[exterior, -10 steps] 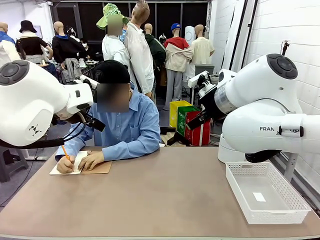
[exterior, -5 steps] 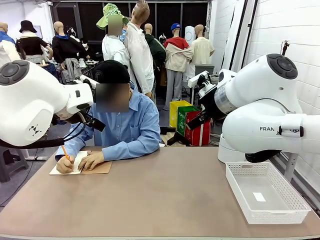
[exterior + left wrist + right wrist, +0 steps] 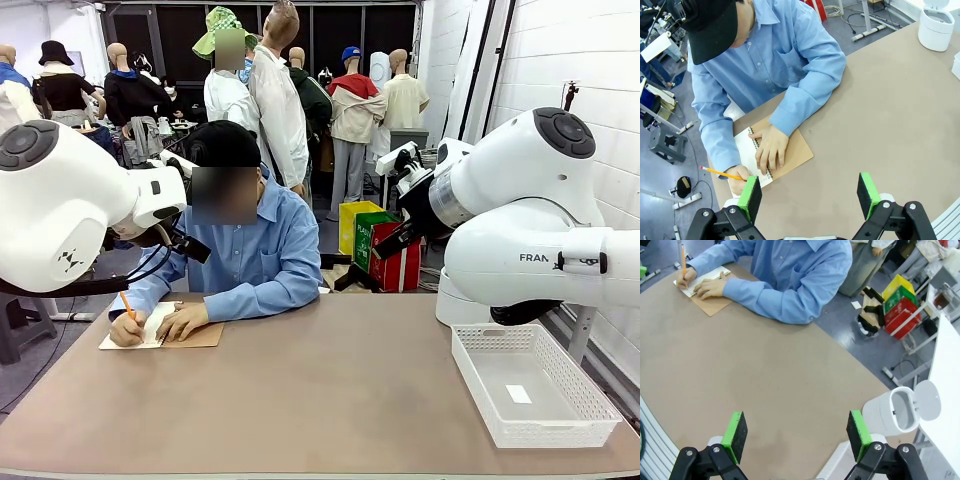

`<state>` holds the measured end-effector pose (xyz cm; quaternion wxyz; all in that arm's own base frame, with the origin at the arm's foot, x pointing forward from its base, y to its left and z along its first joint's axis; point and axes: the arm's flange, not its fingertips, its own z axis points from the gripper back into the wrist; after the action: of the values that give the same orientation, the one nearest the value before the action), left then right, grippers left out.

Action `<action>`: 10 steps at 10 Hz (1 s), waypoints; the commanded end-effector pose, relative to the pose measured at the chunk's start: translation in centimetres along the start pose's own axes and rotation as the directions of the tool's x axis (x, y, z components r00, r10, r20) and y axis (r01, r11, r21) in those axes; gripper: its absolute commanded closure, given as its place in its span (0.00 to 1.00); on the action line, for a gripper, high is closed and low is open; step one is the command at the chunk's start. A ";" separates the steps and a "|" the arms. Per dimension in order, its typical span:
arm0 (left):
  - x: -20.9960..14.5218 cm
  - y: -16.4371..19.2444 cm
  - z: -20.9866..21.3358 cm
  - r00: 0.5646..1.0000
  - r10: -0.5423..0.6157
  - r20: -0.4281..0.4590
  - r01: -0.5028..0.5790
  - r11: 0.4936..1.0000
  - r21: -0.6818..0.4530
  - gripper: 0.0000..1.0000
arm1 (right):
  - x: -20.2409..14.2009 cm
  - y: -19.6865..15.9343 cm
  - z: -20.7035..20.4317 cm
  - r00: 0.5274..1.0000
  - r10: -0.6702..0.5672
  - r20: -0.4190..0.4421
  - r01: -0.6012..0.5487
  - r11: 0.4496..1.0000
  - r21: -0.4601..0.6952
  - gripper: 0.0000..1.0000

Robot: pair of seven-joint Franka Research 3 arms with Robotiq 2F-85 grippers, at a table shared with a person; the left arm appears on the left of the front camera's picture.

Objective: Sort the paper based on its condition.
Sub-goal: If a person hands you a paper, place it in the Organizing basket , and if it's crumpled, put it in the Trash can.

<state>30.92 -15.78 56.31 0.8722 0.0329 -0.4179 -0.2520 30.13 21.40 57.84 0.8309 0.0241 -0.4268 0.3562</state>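
I've got left gripper (image 3: 809,194) & right gripper (image 3: 796,434) hanging wide open, empty, prob bc person (image 3: 790,65) is writing in notebook (image 3: 796,150), frame's lower left.

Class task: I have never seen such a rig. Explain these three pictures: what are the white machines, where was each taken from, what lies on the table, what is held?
The white machines are two robot arms, left arm and right arm, seen by a fixed camera facing a person across the table. The other pictures come from wrist cameras looking along the left pincer and the right pincer; both stand open, holding nothing. On the table lie a notebook, where the person writes with a pencil, and a white basket.
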 end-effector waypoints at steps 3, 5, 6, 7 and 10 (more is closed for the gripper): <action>0.0 0.1 -0.1 1.000 -0.013 0.005 0.013 1.000 0.005 0.00 | 0.0 0.1 0.0 1.000 0.003 -0.002 -0.003 1.000 -0.004 0.00; 0.0 0.1 -0.1 1.000 -0.013 0.005 0.013 1.000 0.005 0.00 | 0.0 0.1 0.0 1.000 0.003 -0.002 -0.003 1.000 -0.004 0.00; 0.0 0.1 -0.1 1.000 -0.013 0.005 0.013 1.000 0.005 0.00 | 0.0 0.1 0.0 1.000 0.003 -0.002 -0.003 1.000 -0.004 0.00; 0.0 0.1 -0.1 1.000 -0.013 0.005 0.013 1.000 0.005 0.00 | 0.0 0.1 0.0 1.000 0.003 -0.002 -0.003 1.000 -0.004 0.00; 0.0 0.1 -0.1 1.000 -0.013 0.005 0.013 1.000 0.005 0.00 | 0.0 0.1 0.0 1.000 0.003 -0.002 -0.003 1.000 -0.004 0.00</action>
<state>30.92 -15.78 56.31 0.8722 0.0329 -0.4179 -0.2520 30.13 21.40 57.84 0.8309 0.0241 -0.4268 0.3562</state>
